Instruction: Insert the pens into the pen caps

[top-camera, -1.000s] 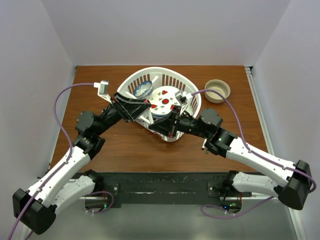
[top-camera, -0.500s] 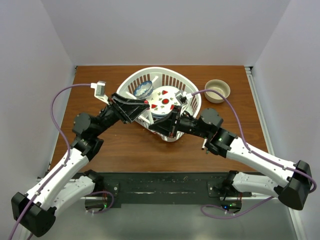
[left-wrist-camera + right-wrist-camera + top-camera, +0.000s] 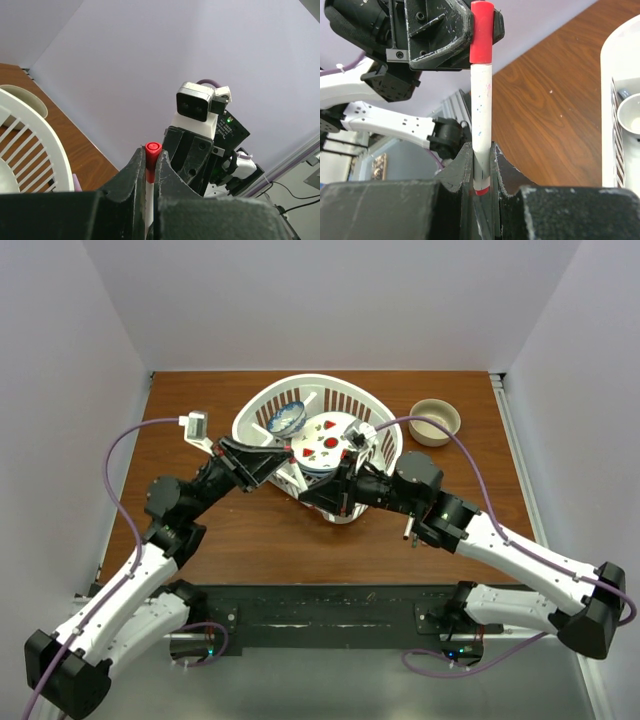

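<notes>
Above the near rim of the basket (image 3: 330,390), both grippers meet tip to tip, clear of the table (image 3: 250,530).

Right gripper (image 3: 481,147): clenched on the white pen (image 3: 481,105), low on the barrel. A thin red band shows at the pen's near end, down inside the jaws.

Left gripper (image 3: 151,152): fingers pressed on either side of the red cap (image 3: 153,150). I read this as a grasp on the cap, with no gap visible on either side.

Key relation: the pen's long axis runs straight out from the right fingers toward the left fingers. The red cap sits on the far end of the barrel, in line with it. In the right wrist view barrel and cap form one straight column with no kink at the joint. The cap is therefore already over the tip. Whether it is pushed fully home, I cannot tell.

Judgement: the step in hand is seating this cap. The next move needs the two grippers to close toward each other along the barrel axis. Any sideways drift would bend the pen at the joint or twist it in the right jaws.

Neither arm is nearer, as each already holds its part.

Other pens and caps: not made out in these views.
</notes>
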Available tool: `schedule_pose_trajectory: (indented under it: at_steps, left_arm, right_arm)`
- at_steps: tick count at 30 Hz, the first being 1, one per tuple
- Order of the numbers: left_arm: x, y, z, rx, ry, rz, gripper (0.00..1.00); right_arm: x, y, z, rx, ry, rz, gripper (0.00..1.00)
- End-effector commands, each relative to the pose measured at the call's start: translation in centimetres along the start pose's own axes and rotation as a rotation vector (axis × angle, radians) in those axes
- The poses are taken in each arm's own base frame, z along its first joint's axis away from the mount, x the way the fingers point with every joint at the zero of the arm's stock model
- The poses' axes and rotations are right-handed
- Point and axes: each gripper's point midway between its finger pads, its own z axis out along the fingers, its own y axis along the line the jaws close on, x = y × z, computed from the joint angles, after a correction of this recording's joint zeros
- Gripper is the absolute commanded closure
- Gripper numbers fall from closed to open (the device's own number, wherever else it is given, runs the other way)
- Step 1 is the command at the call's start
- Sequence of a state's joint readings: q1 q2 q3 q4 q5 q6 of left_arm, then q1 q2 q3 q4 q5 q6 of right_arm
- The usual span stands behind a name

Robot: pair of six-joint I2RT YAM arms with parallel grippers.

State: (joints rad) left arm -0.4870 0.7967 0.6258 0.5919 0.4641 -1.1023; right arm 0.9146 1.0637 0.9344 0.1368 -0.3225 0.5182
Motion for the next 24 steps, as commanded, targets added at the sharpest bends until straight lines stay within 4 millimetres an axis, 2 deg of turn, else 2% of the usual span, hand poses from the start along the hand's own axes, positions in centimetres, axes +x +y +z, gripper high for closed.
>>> schedule_pose_trajectory:
  at_steps: [1, 10, 12, 18, 24]
  left_arm:
    - [3.5, 1.3, -1.8, -0.048, 0.114, -0.089, 1.00]
    - [4.4, 2.4, -2.3, -0.095, 0.102, -0.100, 1.00]
    - [4.8, 2.7, -2.2, -0.102, 0.116, -0.083, 1.00]
    - [6.9, 5.4, -3.5, -0.185, 0.165, -0.064, 1.00]
    - [8.7, 5.3, -3.6, -0.153, 0.208, -0.093, 1.00]
  right_arm:
    - [-8.7, 0.6, -0.2, 0.087, -0.229, -0.151, 1.00]
    - [-9.9, -0.4, 2.4, 0.122, -0.226, -0.166, 1.00]
    - [-10.6, -0.6, 2.6, 0.143, -0.238, -0.170, 1.00]
    - [-12.8, -0.6, 2.5, 0.183, -0.272, -0.221, 1.00]
    - [-14.6, -0.8, 3.1, 0.199, -0.286, -0.252, 1.00]
